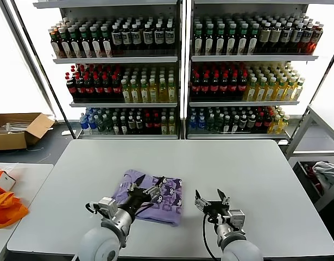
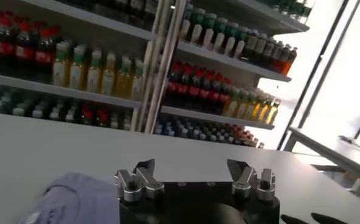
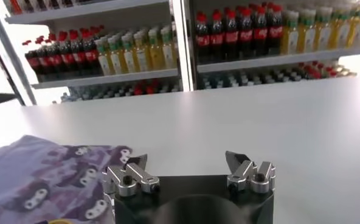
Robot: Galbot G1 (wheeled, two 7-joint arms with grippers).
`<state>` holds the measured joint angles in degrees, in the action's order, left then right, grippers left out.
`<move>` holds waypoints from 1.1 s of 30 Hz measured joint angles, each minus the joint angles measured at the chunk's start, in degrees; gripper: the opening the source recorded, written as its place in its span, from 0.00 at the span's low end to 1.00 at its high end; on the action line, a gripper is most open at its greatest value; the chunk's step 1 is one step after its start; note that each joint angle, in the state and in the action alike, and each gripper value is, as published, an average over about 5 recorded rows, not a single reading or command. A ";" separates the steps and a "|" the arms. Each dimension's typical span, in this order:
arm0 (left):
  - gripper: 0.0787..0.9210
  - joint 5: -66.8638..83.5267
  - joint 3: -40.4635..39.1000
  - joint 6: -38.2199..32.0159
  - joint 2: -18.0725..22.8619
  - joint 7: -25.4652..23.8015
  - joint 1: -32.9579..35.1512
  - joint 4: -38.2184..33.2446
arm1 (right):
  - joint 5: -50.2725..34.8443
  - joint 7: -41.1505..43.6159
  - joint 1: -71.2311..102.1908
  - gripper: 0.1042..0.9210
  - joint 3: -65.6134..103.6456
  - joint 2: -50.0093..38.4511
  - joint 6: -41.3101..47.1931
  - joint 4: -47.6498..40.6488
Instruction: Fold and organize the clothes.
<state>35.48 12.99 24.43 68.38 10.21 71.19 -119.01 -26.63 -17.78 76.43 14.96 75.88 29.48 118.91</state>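
Left gripper [image 1: 146, 188] hovers with its jaws spread apart over the near edge of the folded lavender T-shirt [image 1: 150, 199], gripping nothing; in the left wrist view its two fingers [image 2: 145, 172] stand wide with bare tabletop between them and the shirt's cloth just below and to one side. Right gripper [image 1: 209, 197] is moving just to the right of the shirt, also spread wide and empty, over bare table.

Under both grippers lies a pale grey table [image 1: 253, 168], smooth and plain. The shirt lies folded on it with its dark purple and white print facing up; the print's shapes cannot be read as words.

Beyond the grippers, past the far edge of the table, stand two white shelving units [image 1: 183, 65] stocked with rows of bottled drinks: dark bottles with red labels, yellow and green ones, clear ones lower down. No label is legible. Far to the left of the left gripper sit an open cardboard box [image 1: 17, 130] on the floor and an orange bag [image 1: 5, 209] on a side table.
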 measured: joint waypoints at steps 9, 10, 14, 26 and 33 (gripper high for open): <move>0.88 -3.72 4.39 0.65 -0.18 2.14 2.19 -0.06 | -9.74 -4.23 -3.72 0.88 -4.46 -0.03 2.11 -0.91; 0.88 -4.14 4.75 0.65 -0.07 2.27 2.41 0.02 | -10.43 -4.62 -4.03 0.88 -4.92 0.00 2.23 -1.02; 0.88 -5.62 5.97 0.68 0.45 2.73 3.25 0.15 | -12.99 -6.08 -5.03 0.88 -6.46 0.42 2.65 -1.57; 0.88 -8.05 8.03 0.80 1.19 4.13 5.29 0.20 | -16.74 -9.39 -5.51 0.87 -9.61 2.37 3.22 -3.79; 0.88 -8.67 8.28 0.85 1.56 4.31 6.19 -0.25 | -17.23 -10.53 -5.37 0.69 -10.62 2.73 3.12 -4.74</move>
<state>26.81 21.27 25.27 69.94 14.52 77.38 -119.26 -43.86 -28.32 71.06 4.34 78.61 32.60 114.17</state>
